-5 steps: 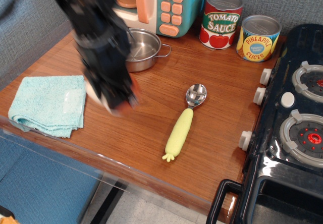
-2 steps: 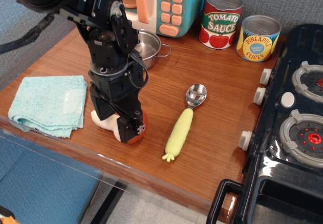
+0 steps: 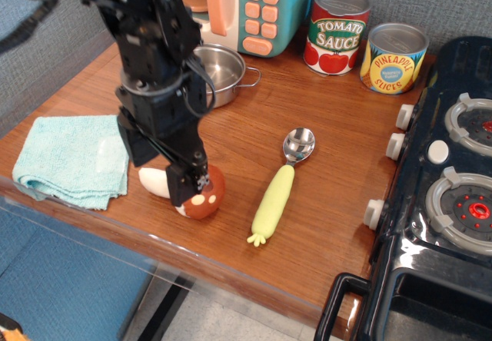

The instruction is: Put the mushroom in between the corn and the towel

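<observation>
Mushroom (image 3: 201, 200) sideways, stem toward towel (image 3: 71, 157)

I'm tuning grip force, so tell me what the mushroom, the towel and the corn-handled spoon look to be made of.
Mushroom: probably hard plastic; smooth reddish-brown cap, cream spots, slight sheen.
Towel: soft terry cloth; matte aqua, fuzzy looped surface, folded edges.
Corn: likely matte plastic or rubber handle, pale yellow-green; its spoon bowl looks like polished metal, mirror-like.
</observation>
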Motion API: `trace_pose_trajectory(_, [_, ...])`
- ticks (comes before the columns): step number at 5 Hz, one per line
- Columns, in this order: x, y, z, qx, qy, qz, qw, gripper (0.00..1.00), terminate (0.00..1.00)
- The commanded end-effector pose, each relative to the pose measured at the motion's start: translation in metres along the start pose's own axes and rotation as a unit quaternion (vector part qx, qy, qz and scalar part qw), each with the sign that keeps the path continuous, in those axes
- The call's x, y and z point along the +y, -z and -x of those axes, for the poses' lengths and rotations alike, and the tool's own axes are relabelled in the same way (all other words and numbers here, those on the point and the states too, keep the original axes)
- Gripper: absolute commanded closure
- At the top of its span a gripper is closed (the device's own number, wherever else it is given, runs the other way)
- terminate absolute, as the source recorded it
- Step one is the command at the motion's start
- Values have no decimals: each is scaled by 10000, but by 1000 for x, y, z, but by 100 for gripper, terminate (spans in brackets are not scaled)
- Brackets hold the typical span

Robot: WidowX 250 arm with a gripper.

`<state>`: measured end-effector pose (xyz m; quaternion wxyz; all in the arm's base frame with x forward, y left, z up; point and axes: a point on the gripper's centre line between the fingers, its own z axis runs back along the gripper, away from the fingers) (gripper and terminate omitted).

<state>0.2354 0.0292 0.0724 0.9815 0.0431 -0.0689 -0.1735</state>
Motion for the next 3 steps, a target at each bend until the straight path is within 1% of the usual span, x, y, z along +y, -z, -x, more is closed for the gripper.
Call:
trace_pose_trajectory(1, [3,-19,19,130,-516,212,9984,0,0])
trace_pose_trajectory(2, [3,-19,19,130,-516,212,9984,0,0])
trace_pose_trajectory(3, [3,-19,19,130,-516,212,9984,0,100])
